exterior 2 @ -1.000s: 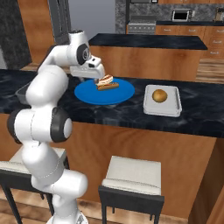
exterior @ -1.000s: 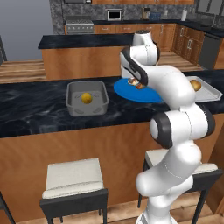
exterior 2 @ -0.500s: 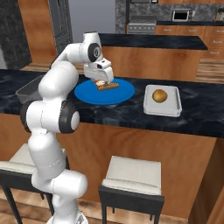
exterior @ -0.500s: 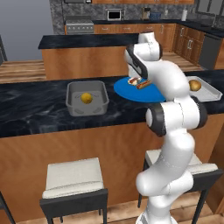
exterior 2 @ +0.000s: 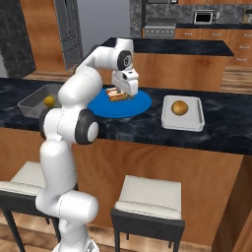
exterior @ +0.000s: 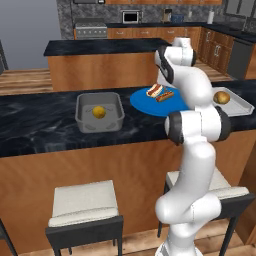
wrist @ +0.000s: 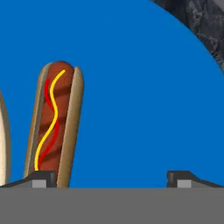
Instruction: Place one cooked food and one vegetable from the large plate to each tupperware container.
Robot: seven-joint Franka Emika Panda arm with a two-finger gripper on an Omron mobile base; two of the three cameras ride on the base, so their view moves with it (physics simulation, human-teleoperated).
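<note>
Black marble counter carries everything. Largest on it is the blue plate, with two hot dogs lying side by side — the gripper hangs just above them, jaws spread wide and empty. Grey tub holds a yellow ball; pale tray holds a golden-brown ball.

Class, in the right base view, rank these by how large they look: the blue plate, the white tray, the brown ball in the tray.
1. Blue plate
2. White tray
3. Brown ball
</note>
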